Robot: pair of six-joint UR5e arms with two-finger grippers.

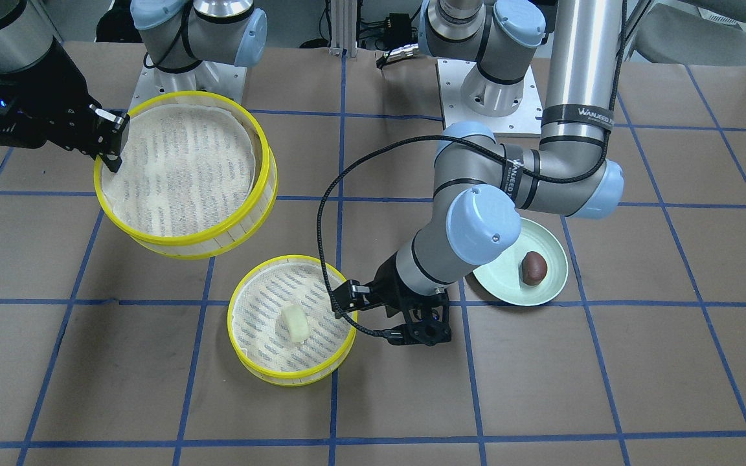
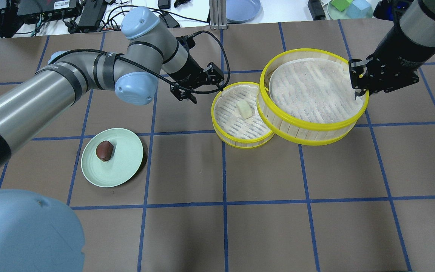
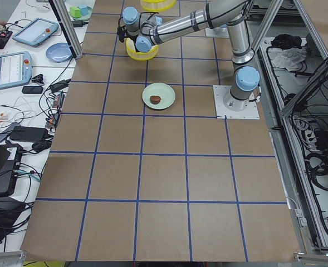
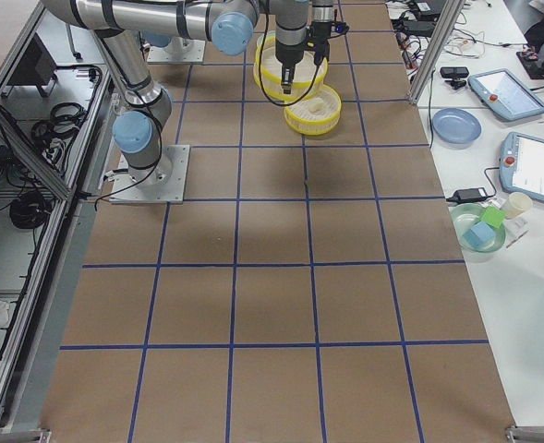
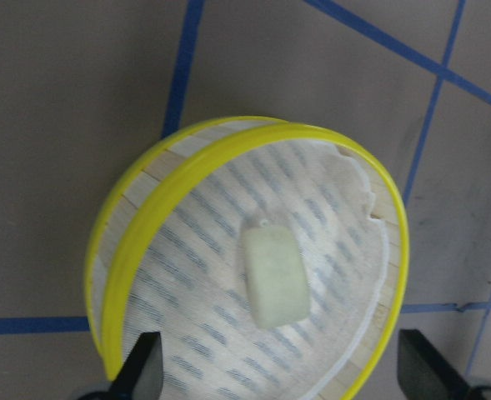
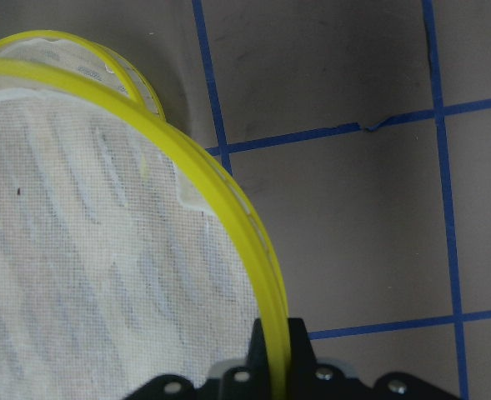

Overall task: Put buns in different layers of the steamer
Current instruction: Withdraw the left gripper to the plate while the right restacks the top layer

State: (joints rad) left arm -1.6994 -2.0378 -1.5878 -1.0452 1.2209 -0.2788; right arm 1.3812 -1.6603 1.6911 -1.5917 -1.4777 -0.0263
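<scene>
The pale cream bun (image 1: 295, 322) lies in the smaller steamer tray (image 1: 282, 378) on the table; it also shows in the left wrist view (image 5: 272, 275). The reddish-brown bun (image 2: 104, 150) sits on the mint-green plate (image 2: 123, 166). My left gripper (image 2: 204, 87) is open and empty, above and beside the smaller tray's rim (image 5: 387, 217). My right gripper (image 2: 358, 85) is shut on the yellow rim of the larger steamer tray (image 2: 315, 138) and holds it, tilted, off the table. That tray holds only its cloth liner (image 6: 78, 275).
Both arm bases (image 1: 489, 97) stand at the table's robot side. Blue tape lines grid the brown table (image 2: 263, 234). Tablets, a blue plate (image 4: 455, 125) and cables lie on the white bench past the far edge.
</scene>
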